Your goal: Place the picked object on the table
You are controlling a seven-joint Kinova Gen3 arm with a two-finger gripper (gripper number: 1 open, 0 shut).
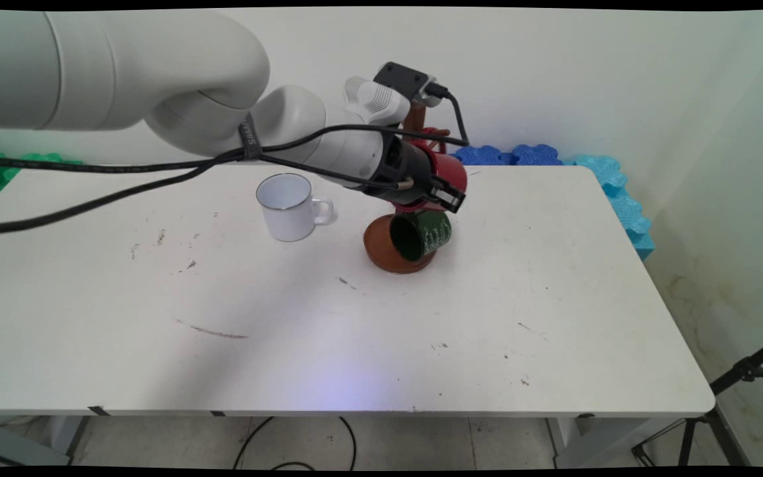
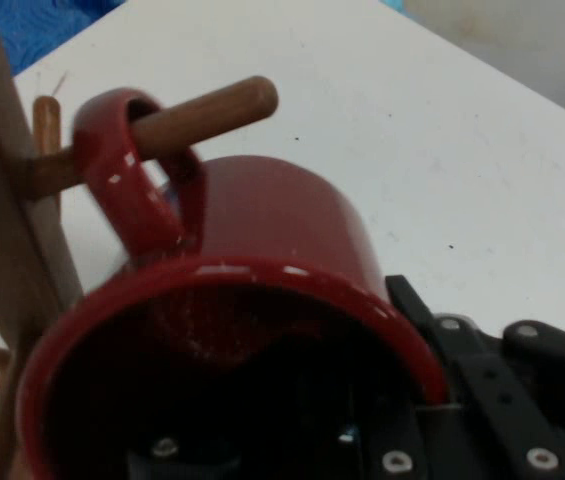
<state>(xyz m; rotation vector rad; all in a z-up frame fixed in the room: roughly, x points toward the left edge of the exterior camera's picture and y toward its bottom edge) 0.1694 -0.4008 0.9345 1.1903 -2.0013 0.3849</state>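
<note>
Hand view: my gripper (image 2: 402, 440) pinches the rim of a red mug (image 2: 262, 260), its handle looped over a wooden peg (image 2: 202, 110) of the mug tree (image 1: 398, 248). Main view: a green mug (image 1: 421, 235) hangs below it; white mug (image 1: 287, 207) nearby.

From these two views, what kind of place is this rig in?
Likely a robotics lab or test room: a bare white table against a plain wall, foam mats along its far edge, and a tripod on the floor. Staged props: mugs on a wooden mug tree.
</note>
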